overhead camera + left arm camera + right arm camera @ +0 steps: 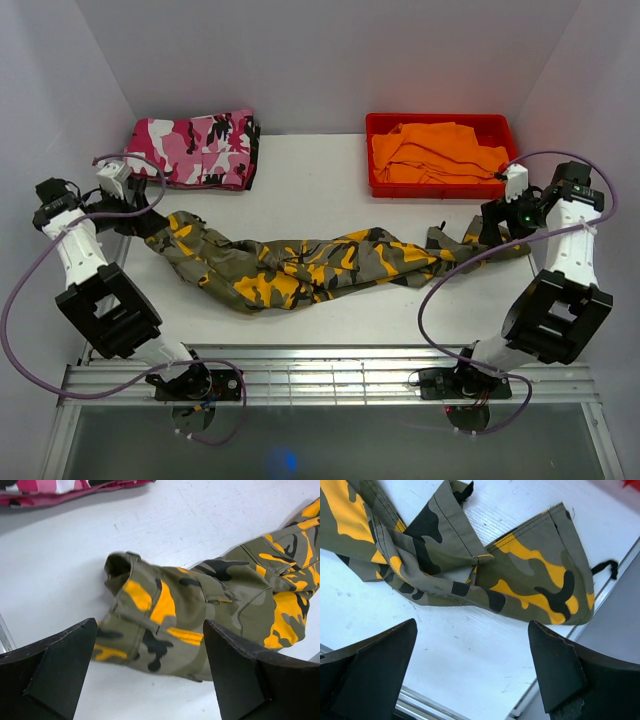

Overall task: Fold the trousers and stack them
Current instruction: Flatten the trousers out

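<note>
Red bin (440, 119) sat at the far right of the tabletop (330, 190) w/ crumpled orange cloth (435, 155) filling it, heaped about level w/ the rim. Opposite, at the far left, pink camo trousers (195, 148) lay folded in a flat bundle against the back wall. The olive-and-orange camo trousers (300, 262) were unfolded, stretched in a loose, twisted band across the middle of the tabletop from the left arm to the right arm. The left tool (150, 625) hung just above the waistband end, spread wide & gripping nothing; its two black fingers (55, 675) stood either side of the rumpled waistband, cloth showing between them. The right tool (472, 624) was likewise spread wide & gripping nothing, over the leg-hem end, which lay flat near the right edge of the tabletop w/ a short black cord (605, 567) trailing from the hem. Purple cables (20, 300) looped out from both arms — the right one arced over the tabletop near the hem end. A ribbed metal rail (330, 375) ran along the near edge by the arm bases.
</note>
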Robot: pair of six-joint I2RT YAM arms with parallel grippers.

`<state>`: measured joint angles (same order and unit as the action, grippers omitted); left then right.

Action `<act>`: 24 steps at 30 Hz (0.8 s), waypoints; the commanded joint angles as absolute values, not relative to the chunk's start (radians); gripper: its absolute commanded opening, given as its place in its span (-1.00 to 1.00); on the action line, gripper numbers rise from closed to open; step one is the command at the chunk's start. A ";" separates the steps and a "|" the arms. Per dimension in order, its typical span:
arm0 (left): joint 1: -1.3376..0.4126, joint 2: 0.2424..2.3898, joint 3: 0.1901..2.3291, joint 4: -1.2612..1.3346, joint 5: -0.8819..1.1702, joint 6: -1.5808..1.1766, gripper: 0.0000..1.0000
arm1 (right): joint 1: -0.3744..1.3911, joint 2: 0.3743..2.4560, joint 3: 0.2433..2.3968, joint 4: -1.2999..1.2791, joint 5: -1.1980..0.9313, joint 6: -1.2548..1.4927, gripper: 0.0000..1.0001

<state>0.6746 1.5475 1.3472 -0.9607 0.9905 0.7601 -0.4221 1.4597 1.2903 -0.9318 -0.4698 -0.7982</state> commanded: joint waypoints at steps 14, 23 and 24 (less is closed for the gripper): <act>0.338 1.902 1.600 -0.890 0.686 0.692 0.96 | -0.167 1.733 1.295 -0.971 -0.419 -1.150 1.00; 0.354 1.747 1.310 -0.919 0.701 0.819 -0.40 | -0.176 1.581 1.203 -0.980 -0.270 -1.209 -0.84; 0.411 1.679 1.272 -0.916 0.756 0.834 -0.87 | -0.189 1.510 1.200 -1.003 -0.273 -1.215 -0.84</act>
